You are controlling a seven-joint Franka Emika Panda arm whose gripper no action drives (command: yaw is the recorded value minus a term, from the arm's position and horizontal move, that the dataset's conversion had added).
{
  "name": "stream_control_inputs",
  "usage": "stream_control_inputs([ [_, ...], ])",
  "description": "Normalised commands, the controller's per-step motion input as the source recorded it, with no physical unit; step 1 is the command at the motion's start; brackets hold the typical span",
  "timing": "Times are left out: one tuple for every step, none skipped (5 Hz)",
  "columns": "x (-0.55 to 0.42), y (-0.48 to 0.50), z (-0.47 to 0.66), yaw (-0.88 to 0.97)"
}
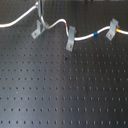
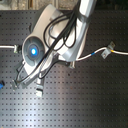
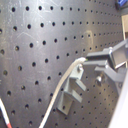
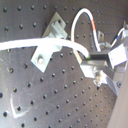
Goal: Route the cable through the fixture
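1. White and thin, the cable (image 4: 30,45) runs straight into the claw (image 4: 93,59). The fingers are pinched together on it, as both wrist views show.
2. Right under the claw sits the fixture (image 3: 70,92), grey metal with a forked top. The cord drapes down past its prongs, touching or nearly so; I cannot tell whether it is seated in the fork.
3. My read on handling: the cord looks light, limp and smooth, so it should bend wherever it is led but sag or slide if held loosely. It is best held close to the fork, on plain white cord, to keep the free span short.
4. Farther from the claw in the first exterior view, the cable reaches a second grey clip (image 1: 71,38).
5. Farthest out come the blue band (image 1: 95,35), the yellow-orange band (image 1: 111,31) and a third clip (image 1: 114,26), well away on the black perforated board (image 1: 65,90).
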Motion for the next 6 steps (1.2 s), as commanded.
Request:
stream_control_inputs([
  [-0.223,-0.032,0.09,0.15],
  [-0.318,-0.151,0.01,0.00],
  [-0.293,-0.162,0.01,-0.01],
  [-0.272,-0.151,0.01,-0.03],
  [-0.307,-0.177,0.04,-0.07],
  [-0.225,-0.186,0.16,-0.06],
])
